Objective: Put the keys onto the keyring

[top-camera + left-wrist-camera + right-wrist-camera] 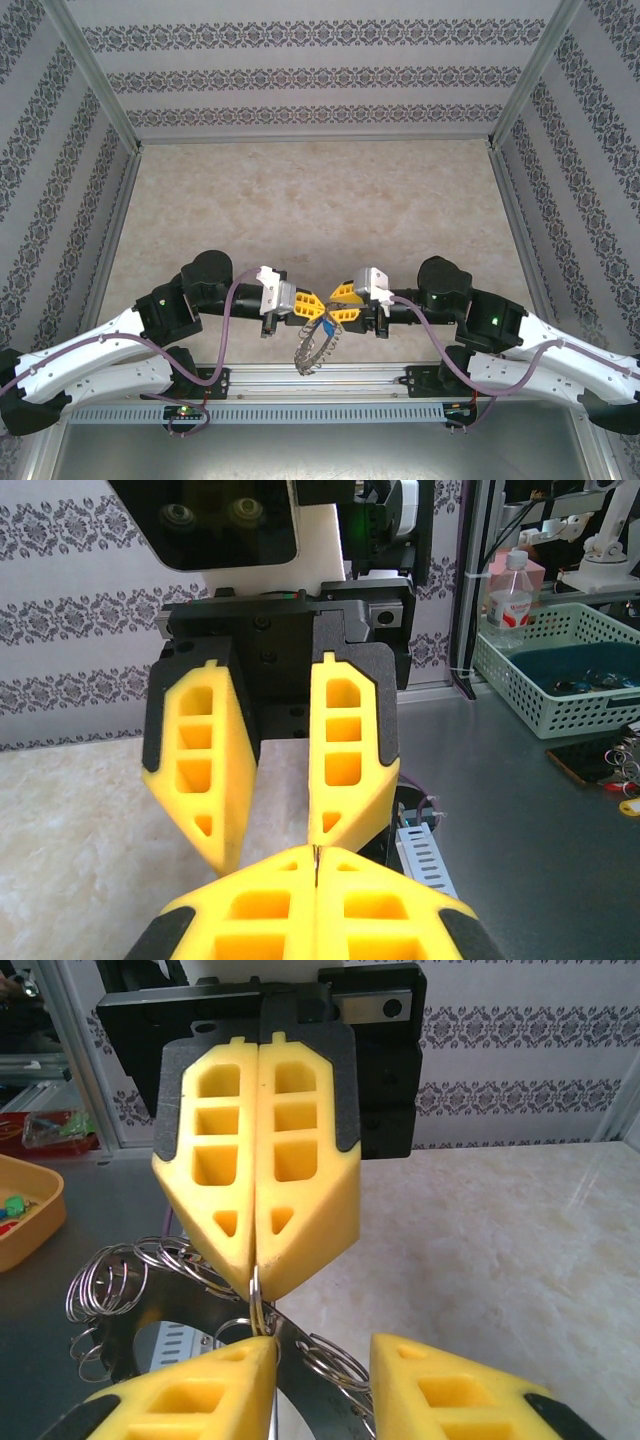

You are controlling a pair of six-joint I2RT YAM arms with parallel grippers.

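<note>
The keyring (313, 352) hangs tilted just below the two grippers at the table's near edge. It is a flat grey band (190, 1302) fringed with wire loops. My left gripper (316, 304) is shut on one of those loops; a thin metal edge shows between its closed fingers (316, 855), and the loop pokes out under its tips (257, 1285). My right gripper (334, 304) faces it tip to tip, open (322, 1352), with the band passing between its fingers and its left fingertip (255, 1352) touching the held loop. A small blue piece (327, 326), likely a key's cap, hangs beside the ring.
Patterned walls and metal posts enclose the marbled table (320, 200). A rail (320, 378) runs along the near edge. Outside the cell stand a pale green basket (545, 695), a bottle (515, 585), small red and yellow pieces on the bench (622, 790), and an orange tray (25, 1215).
</note>
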